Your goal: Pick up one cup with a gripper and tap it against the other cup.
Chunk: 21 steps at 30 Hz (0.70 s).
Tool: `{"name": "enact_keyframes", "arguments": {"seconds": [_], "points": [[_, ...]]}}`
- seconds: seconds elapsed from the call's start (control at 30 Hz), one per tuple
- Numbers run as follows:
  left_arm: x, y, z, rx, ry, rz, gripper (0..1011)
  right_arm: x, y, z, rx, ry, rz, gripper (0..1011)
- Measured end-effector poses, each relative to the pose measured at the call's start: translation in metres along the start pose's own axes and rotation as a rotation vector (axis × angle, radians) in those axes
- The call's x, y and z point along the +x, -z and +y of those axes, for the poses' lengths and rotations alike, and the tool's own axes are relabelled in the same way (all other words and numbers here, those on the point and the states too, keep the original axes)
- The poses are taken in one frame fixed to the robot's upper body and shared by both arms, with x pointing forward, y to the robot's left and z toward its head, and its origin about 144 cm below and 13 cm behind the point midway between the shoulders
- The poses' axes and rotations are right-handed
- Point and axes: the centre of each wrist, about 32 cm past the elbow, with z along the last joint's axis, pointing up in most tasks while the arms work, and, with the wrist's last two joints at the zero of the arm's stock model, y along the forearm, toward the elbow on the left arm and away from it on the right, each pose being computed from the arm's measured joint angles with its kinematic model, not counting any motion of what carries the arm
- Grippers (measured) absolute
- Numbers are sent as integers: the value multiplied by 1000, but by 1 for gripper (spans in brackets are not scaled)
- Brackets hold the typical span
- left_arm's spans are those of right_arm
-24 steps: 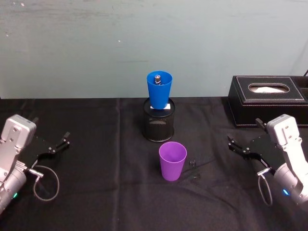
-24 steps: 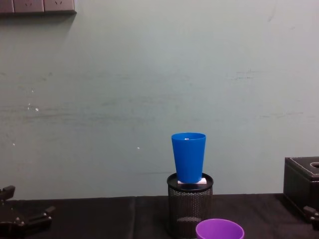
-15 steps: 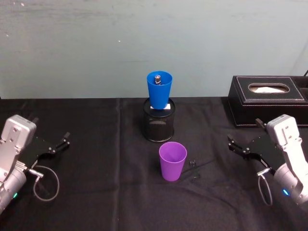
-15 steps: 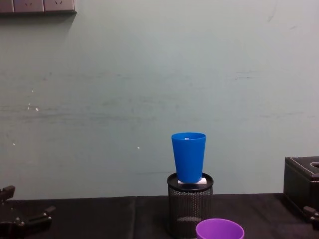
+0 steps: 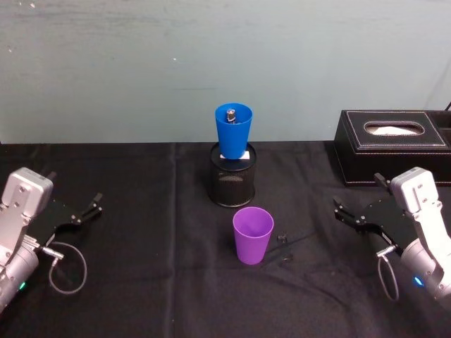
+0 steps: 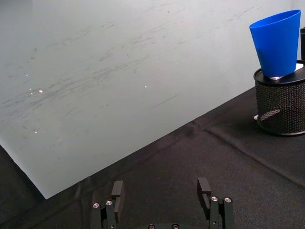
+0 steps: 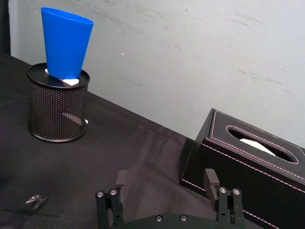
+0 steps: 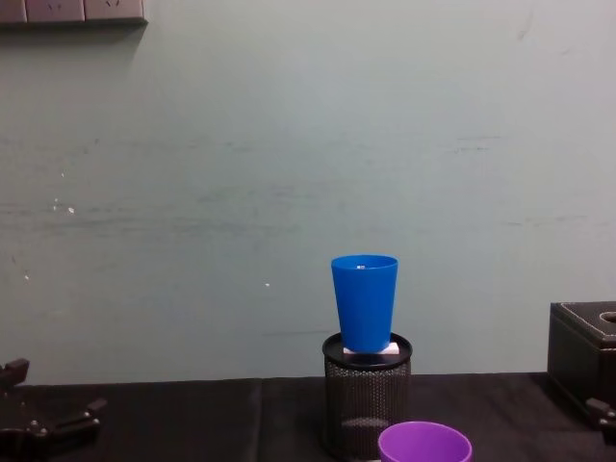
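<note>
A purple cup (image 5: 252,234) stands upright on the black cloth near the middle; its rim (image 8: 424,444) shows low in the chest view. Behind it, a blue cup (image 5: 232,131) (image 8: 365,302) (image 6: 277,44) (image 7: 66,41) stands upright on top of a black wire-mesh pen holder (image 5: 233,177). My left gripper (image 5: 84,213) (image 6: 161,192) rests open at the far left of the table, well away from both cups. Open too, my right gripper (image 5: 356,209) (image 7: 166,182) sits at the right, with nothing between its fingers.
A black tissue box (image 5: 392,146) (image 7: 248,167) stands at the back right, just behind the right gripper. A small dark clip-like object (image 5: 284,239) lies on the cloth right of the purple cup. A pale green wall rises behind the table.
</note>
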Motion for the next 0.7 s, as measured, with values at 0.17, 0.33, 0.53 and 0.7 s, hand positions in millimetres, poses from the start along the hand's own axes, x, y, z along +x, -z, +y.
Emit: {"name": "enact_keyframes", "arguments": {"seconds": [0.17, 0.33, 0.53, 0.7], "points": [[0, 0, 0, 0, 0, 0, 1000, 0, 0, 0, 0, 0, 0, 1003], [0, 0, 0, 0, 0, 0, 1000, 4, -5, 0, 27, -1, -8, 1003], [0, 0, 0, 0, 0, 0, 1000, 10, -15, -9, 128, -69, 26, 1003], [0, 0, 0, 0, 0, 0, 1000, 4, -11, -22, 171, -184, 121, 1003]]}}
